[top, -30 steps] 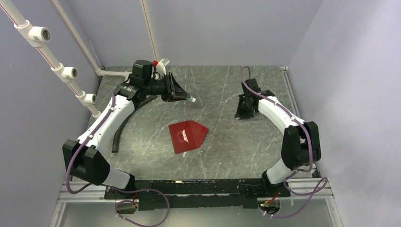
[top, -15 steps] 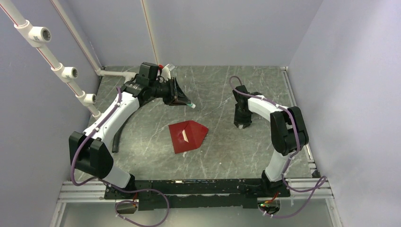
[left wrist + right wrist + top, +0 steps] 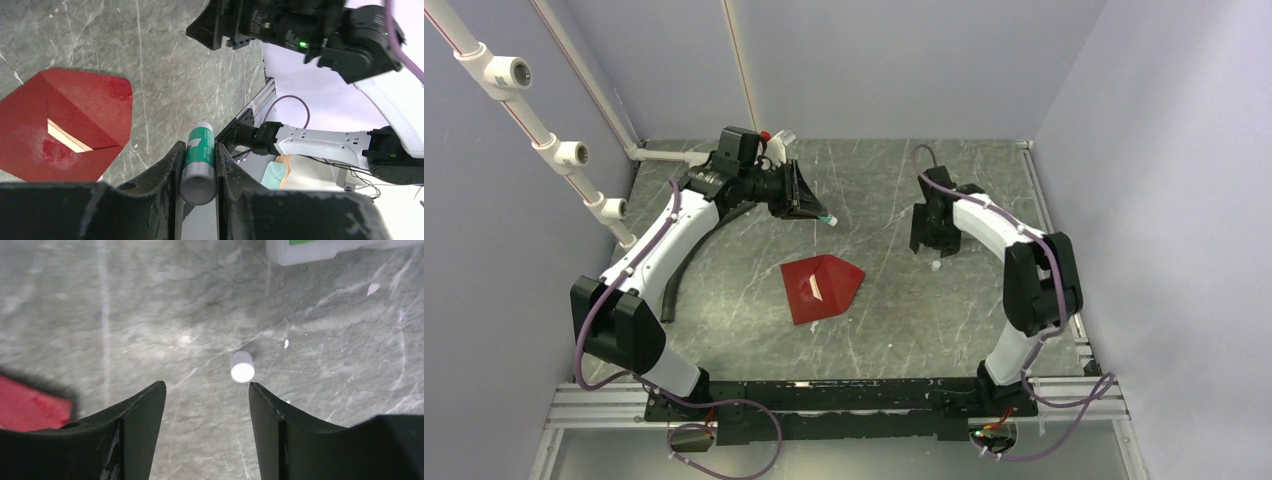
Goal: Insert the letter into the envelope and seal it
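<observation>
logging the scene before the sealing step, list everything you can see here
envelope: 1, dark red, mid table
letter: 1, tan, sliver showing through a gap in the envelope
glue stick: 1, green and white, in the left jaws
cap: 1, white, on the table below the right jaws
box: 1, white with green, top edge of right wrist view
hose: 1, black, table's left side
pipes: several, white, left wall
table: 1, grey marbled
left arm: 1, white and black, jaws shut on the glue stick
right arm: 1, white and black, jaws open above the cap
</observation>
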Robot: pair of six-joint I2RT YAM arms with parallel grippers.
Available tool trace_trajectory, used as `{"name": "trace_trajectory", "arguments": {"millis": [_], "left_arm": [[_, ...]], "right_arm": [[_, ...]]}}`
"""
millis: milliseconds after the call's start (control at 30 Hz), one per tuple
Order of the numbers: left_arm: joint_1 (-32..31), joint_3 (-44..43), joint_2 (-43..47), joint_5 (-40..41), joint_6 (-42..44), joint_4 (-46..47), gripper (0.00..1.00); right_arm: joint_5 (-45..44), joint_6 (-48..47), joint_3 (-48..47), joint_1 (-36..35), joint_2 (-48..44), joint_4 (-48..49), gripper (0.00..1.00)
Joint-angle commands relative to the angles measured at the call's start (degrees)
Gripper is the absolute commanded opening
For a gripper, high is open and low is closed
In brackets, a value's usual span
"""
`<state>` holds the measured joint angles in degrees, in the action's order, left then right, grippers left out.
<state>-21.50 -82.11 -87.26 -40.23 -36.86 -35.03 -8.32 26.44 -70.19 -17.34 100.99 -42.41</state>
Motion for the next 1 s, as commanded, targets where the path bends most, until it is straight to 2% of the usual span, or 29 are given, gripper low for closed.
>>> {"name": "trace_trajectory", "arguments": {"millis": [0, 133, 233, 367, 467, 633, 700, 833, 967], "left_arm": [[-0.3, -3.1, -0.7, -2.3, 1.7, 0.7, 0.02], [-0.4, -3.9, -1.0, -4.3, 2.9, 0.0, 0.02], [-0.5, -4.3, -1.0, -6.0, 3.3, -0.1, 0.02], [-0.6, -4.4, -1.1, -9.7, 3.5, 0.2, 0.02], [-0.6, -4.2, -0.9, -12.9, 4.3, 0.2, 0.02], [-0.7, -3.4, -0.3, -15.7, 3.9, 0.8, 0.03], [-0.7, -2.7, 0.1, -16.6, 2.8, 2.2, 0.03], [-0.7, -1.6, 0.6, -18.3, 0.7, 5.1, 0.04], [-0.7, -1.7, 0.5, -19.8, 1.3, 4.9, 0.08]], "right_arm": [[7.2, -4.1, -5.4, -0.1, -9.6, -0.3, 0.66], [28.7, -10.0, -3.0, -2.0, -17.3, 9.1, 0.72], [39.0, -12.9, -0.5, -6.6, -22.4, 16.7, 0.76], [43.7, -14.2, 0.7, -13.4, -26.3, 24.7, 0.78], [45.3, -14.2, 0.6, -15.7, -26.8, 28.0, 0.78], [42.7, -16.3, -2.1, -18.2, -25.0, 26.6, 0.77], [42.6, -16.5, -2.9, -18.4, -23.9, 26.4, 0.73], [44.0, -17.0, -3.8, -18.5, -23.0, 26.9, 0.51], [44.9, -16.7, -3.7, -18.5, -23.0, 28.6, 0.39]]}}
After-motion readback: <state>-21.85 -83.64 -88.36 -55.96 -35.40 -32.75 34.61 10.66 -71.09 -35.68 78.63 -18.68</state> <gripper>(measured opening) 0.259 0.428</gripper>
